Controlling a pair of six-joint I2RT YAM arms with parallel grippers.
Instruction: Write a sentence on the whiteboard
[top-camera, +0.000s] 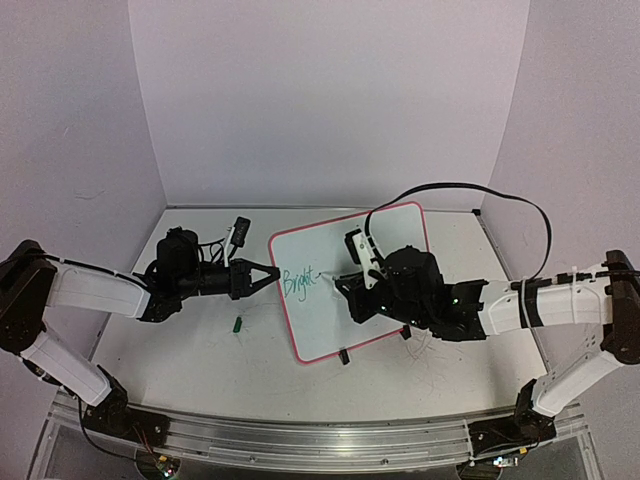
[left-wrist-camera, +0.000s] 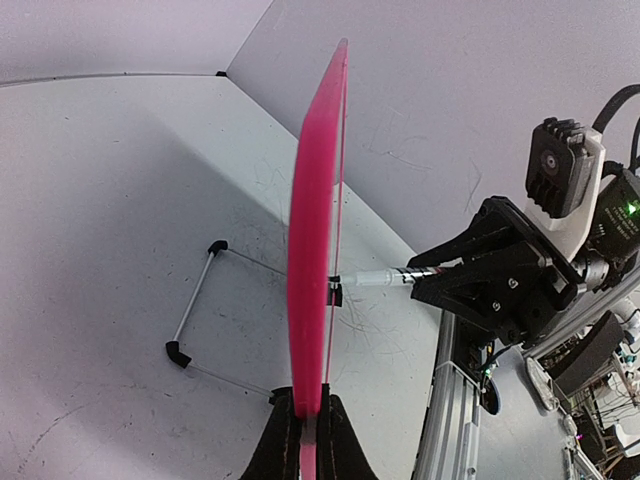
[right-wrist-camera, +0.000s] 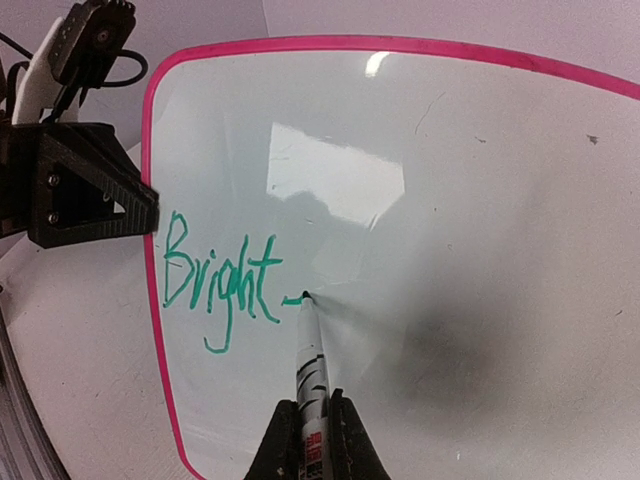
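From above, the left gripper (top-camera: 262, 277) is clenching the left edge of the small white rectangular whiteboard (top-camera: 385, 245) with its thin pink frame. The whiteboard is standing propped near the middle of the pale table (top-camera: 180, 350), a little toward the table's right edge. The right gripper (top-camera: 345, 285) is reaching over the board face and grasping a slim white-barrelled marker. The green handwritten sentence (top-camera: 298, 281) is sitting just inside the board's left edge. A small dark green piece (top-camera: 238, 323) is lying on the table just beside the board's near left corner.

In the left wrist view, the left gripper (left-wrist-camera: 307, 445) is showing both fingers pressed tight on the pink frame, with the whiteboard (left-wrist-camera: 318, 200) rising edge-on and nearly upright. A thin wire stand (left-wrist-camera: 195, 305) with black feet is resting on the table behind the board. On the other side, the right gripper (left-wrist-camera: 440, 277) is holding the marker (left-wrist-camera: 378, 281) with its tip against the board face.

In the right wrist view, the right gripper (right-wrist-camera: 312, 445) is squeezing the marker (right-wrist-camera: 310, 370) between its fingers. The tip is touching the whiteboard (right-wrist-camera: 480, 200) at the end of a short green stroke. The sentence (right-wrist-camera: 220, 275) is reading "Bright", slanting slightly. The left gripper (right-wrist-camera: 90, 195) is pinching the frame just to the left of the "B".
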